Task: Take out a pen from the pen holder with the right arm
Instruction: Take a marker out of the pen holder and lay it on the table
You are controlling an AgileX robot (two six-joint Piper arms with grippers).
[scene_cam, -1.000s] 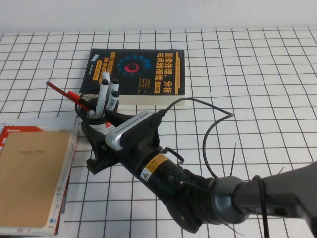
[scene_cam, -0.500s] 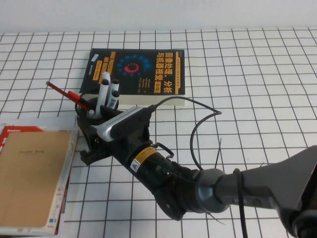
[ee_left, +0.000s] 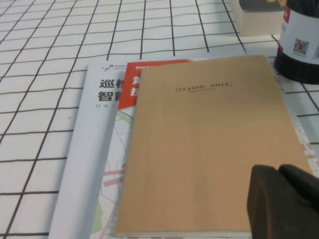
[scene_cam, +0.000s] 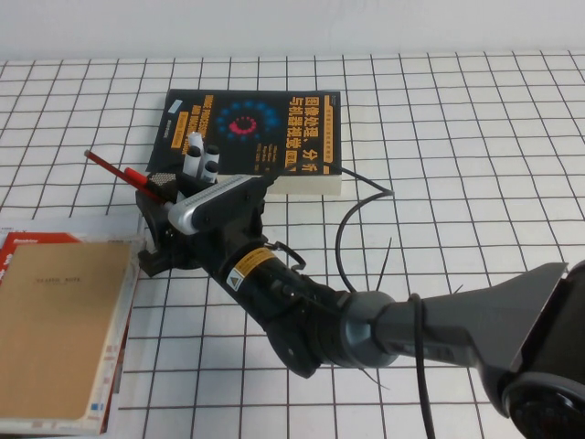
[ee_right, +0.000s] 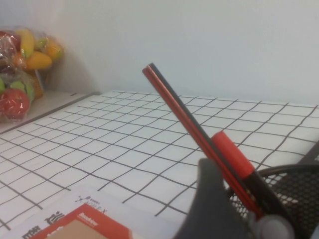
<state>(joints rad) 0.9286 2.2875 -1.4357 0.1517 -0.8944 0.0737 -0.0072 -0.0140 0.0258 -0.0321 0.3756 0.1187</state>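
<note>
Left gripper (ee_left: 281,199) hovers short of the one tan notebook (ee_left: 199,149) at the near left; open or closed, I cannot tell. From near right the right arm stretches low across the gridded table (scene_cam: 457,137), its wrist hiding most of the black mesh pen holder (ee_right: 294,191) from above. I see the right gripper (scene_cam: 157,230) spread open at that holder, one finger (ee_right: 209,199) just beside one of the two red pens (ee_right: 199,134), which lean out leftward. Whitish markers (scene_cam: 195,154) stand in the holder too. Beyond lies one dark book (scene_cam: 251,128).
</note>
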